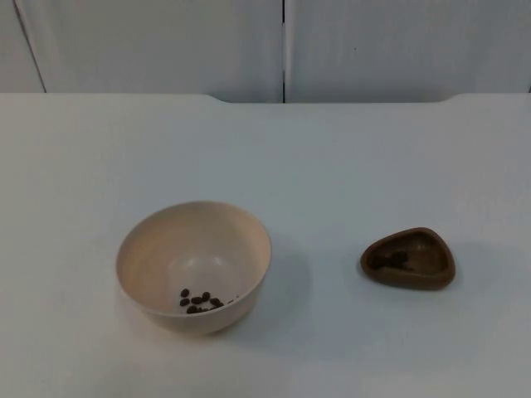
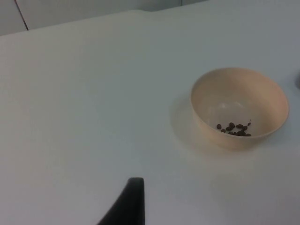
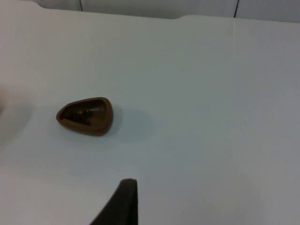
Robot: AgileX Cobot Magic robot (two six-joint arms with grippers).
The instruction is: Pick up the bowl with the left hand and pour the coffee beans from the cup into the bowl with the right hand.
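From the top view, a cream bowl [image 1: 193,267] stands upright on the white table [image 1: 332,157], with a small cluster of coffee beans [image 1: 199,301] lying against the near side of its floor. Well apart from it, toward the right arm's side, sits a small brown cup [image 1: 408,258], shallow and rounded-triangular, with something dark inside that I take for beans, though I cannot be sure. The grey partition wall [image 1: 166,41] closes off the far edge.

In the left wrist view, the bowl [image 2: 239,107] lies well ahead of the left gripper's fingertip [image 2: 129,201] and off to one side, not near contact; the beans [image 2: 234,129] show inside it. One black fingertip is what can be seen of that gripper, so how wide it stands I cannot tell; nothing appears to be in its hold.

In the right wrist view, the brown cup [image 3: 86,115] sits on the table ahead of the right gripper's fingertip [image 3: 123,202] and apart from it. Again I cannot tell the opening, and it appears to grasp nothing.

As a judgement: the bowl looks light, stiff and smooth, likely plastic, so it may slip; pinching its rim wall, one finger inside and one outside, away from the beans, seems best. The cup looks light and rigid with low walls; gripping across its narrower sides and tipping slowly should keep beans from scattering.
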